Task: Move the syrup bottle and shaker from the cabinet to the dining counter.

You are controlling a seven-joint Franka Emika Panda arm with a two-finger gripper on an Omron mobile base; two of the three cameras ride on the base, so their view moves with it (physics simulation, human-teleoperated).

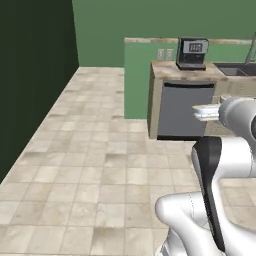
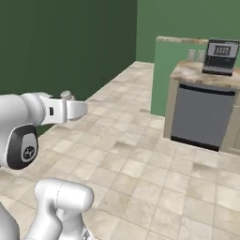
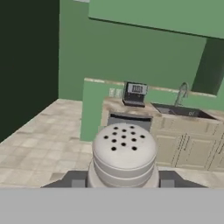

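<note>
So the claw (image 3: 123,183) is pinching the shaker (image 3: 124,155) upright between its tips, holed cap toward the camera. Kitchen tabletop (image 3: 131,106) sits well ahead; can't spot the dining one from here.

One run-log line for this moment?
stage: carrying | fingers: shut on shaker | surroundings: tiled floor, dishwasher, sink ahead
</note>
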